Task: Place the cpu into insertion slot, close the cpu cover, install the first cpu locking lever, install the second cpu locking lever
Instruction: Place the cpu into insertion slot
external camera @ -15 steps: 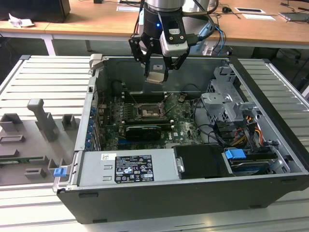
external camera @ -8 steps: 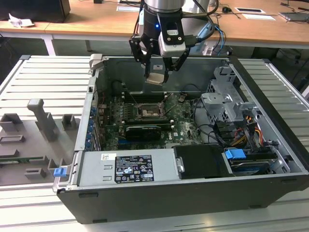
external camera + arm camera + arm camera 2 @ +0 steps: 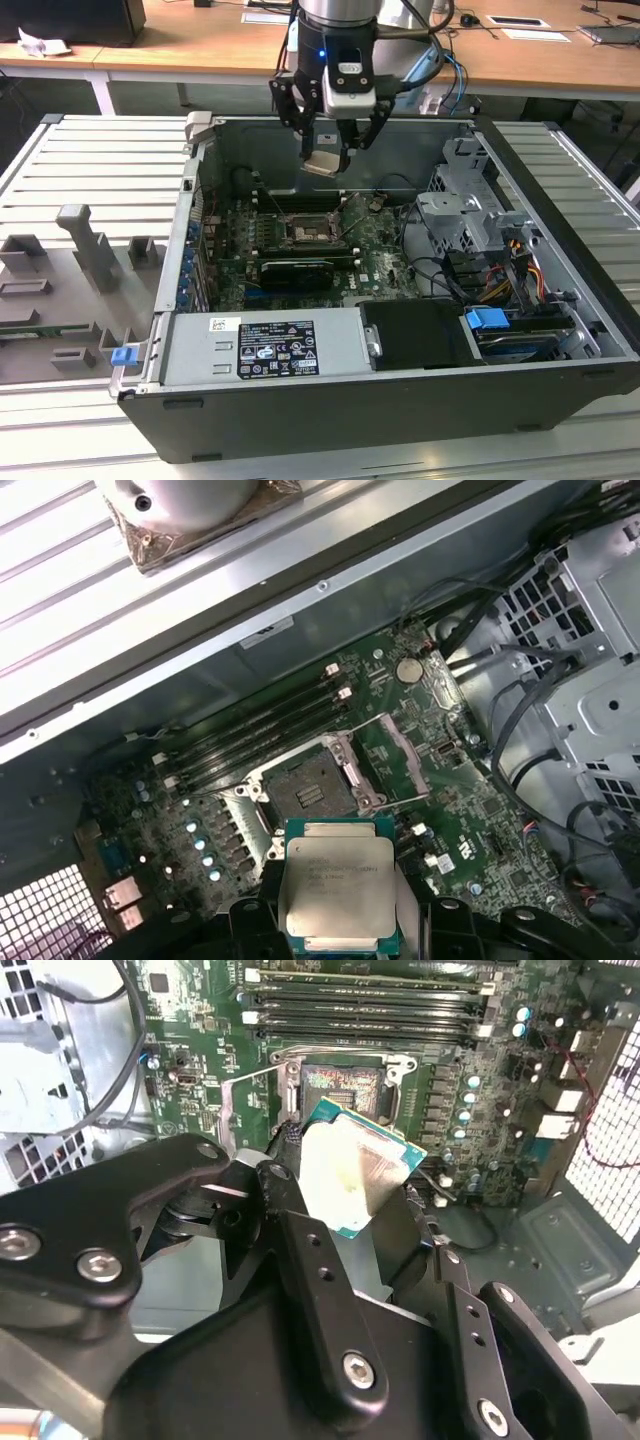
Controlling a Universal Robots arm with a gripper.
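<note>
My gripper (image 3: 325, 152) hangs above the open computer case, shut on the cpu (image 3: 322, 164), a flat square chip with a pale metal top. In both wrist views the cpu (image 3: 338, 885) (image 3: 352, 1172) sits between the black fingers (image 3: 300, 1250), held above the motherboard. The insertion slot (image 3: 303, 788) (image 3: 340, 1082) (image 3: 305, 232) lies bare below it, a short way ahead of the chip. The cpu cover (image 3: 405, 750) stands swung open beside the slot.
Memory slots (image 3: 260, 735) run along one side of the socket. A drive cage with cables (image 3: 470, 215) fills the case at the exterior view's right, and the power supply (image 3: 265, 345) sits at the front. The case wall (image 3: 200, 200) rises on the left, with grey fixtures (image 3: 85, 250) beyond.
</note>
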